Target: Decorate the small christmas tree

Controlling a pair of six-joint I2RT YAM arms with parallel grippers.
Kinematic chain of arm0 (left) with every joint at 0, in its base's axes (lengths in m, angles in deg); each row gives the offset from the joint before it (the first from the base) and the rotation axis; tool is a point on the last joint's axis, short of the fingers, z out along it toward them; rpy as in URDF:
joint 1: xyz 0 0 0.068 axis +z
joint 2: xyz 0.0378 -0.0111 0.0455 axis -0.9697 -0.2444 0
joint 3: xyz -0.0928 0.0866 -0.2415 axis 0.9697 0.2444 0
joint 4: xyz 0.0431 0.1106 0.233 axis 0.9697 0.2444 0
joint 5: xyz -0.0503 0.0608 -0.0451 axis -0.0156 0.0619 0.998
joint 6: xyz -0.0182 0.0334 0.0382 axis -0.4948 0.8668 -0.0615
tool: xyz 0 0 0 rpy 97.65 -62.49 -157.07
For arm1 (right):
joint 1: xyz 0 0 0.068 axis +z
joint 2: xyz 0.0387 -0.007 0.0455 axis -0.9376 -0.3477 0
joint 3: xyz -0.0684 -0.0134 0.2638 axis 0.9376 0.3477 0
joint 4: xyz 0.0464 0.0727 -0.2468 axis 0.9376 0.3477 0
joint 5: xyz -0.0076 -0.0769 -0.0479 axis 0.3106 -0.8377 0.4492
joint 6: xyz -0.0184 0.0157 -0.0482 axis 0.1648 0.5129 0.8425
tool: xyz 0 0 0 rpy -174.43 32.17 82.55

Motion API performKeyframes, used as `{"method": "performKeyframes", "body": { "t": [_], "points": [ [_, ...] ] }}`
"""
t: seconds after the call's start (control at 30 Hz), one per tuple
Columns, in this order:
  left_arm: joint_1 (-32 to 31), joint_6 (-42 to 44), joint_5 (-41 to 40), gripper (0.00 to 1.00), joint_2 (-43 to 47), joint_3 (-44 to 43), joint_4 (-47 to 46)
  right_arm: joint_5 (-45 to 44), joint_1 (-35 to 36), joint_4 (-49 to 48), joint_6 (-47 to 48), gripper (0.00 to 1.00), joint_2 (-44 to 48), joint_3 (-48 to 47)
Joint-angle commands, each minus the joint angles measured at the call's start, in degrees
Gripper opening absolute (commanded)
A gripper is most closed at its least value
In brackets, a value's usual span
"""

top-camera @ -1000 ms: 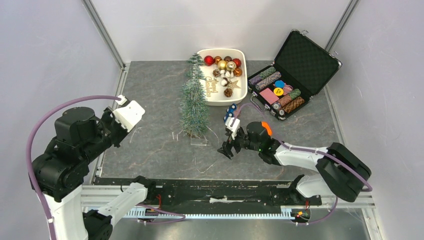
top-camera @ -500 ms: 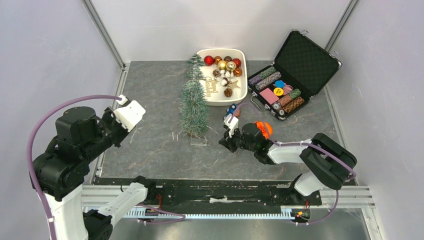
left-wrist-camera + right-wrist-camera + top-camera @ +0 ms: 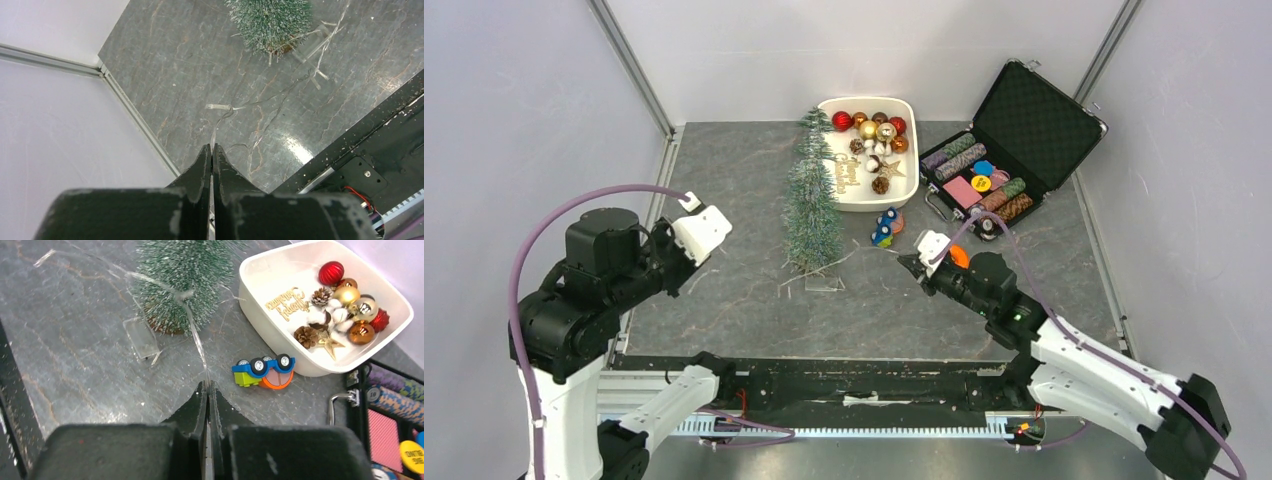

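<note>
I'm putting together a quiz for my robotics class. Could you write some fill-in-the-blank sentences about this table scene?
1. The toy car lies ___ down beside the white tray.
2. The black case of chips has its lid ___.
3. The left claw and right claw are each ___ on thin wire by the tree.
Missing words: upside; open; shut.

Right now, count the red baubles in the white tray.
2: one red bauble in the tray's far left corner, a second red bauble near its far right corner; more could hide underneath.

Left end effector (image 3: 212, 150) pinching clear strand (image 3: 219, 107) trailing toward small christmas tree (image 3: 270, 22) at top.
</note>
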Motion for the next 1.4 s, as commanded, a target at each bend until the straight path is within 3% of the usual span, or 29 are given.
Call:
{"method": "performKeyframes", "body": {
  "t": [0.0, 0.17, 0.3, 0.43, 0.57, 0.7, 0.9, 1.0, 1.2, 1.37],
  "points": [
    [0.16, -2.14, -0.22, 0.02, 0.96, 1.34, -3.01, 6.10, 0.03, 13.88, 7.85, 0.00, 6.53, -7.96],
    [0.19, -3.64, -14.84, 0.02, 1.58, 9.35, -12.41, 8.00, 0.03, 15.80, 10.36, 0.00, 8.11, -25.01],
    [0.28, -1.97, -23.41, 0.02, -0.09, 16.90, -24.24, 2.51, 0.05, 14.78, 13.28, 0.00, -1.76, -41.80],
    [0.59, -0.97, -29.08, 0.02, -1.31, 19.15, -30.69, -3.25, 0.03, 16.45, 17.05, 0.00, -14.79, -59.52],
    [1.22, -0.14, -31.91, 0.02, -1.12, 18.35, -32.86, -8.49, 0.03, 17.00, 22.42, 0.00, -24.30, -71.89],
    [1.44, 0.07, -30.82, 0.02, -1.75, 17.75, -34.49, -15.27, -0.50, 9.84, 29.25, 0.00, -30.93, -78.63],
    [2.02, 2.85, -34.50, 0.02, -3.96, 21.39, -43.50, -14.73, -3.09, 5.81, 30.12, 0.00, -44.30, -94.44],
    [4.05, 3.63, -34.53, 0.02, -5.62, 21.57, -47.80, -15.13, -4.56, 2.13, 28.77, 0.00, -49.00, -97.95],
    [7.30, 0.27, -28.92, 0.02, -9.59, 17.30, -56.65, -17.53, -12.07, -8.43, 17.56, 0.00, -52.54, -97.41],
    [8.32, -2.32, -26.26, 0.02, -13.41, 14.68, -61.42, -17.26, -16.05, -8.22, 13.19, 0.00, -56.56, -99.04]
  ]
}}
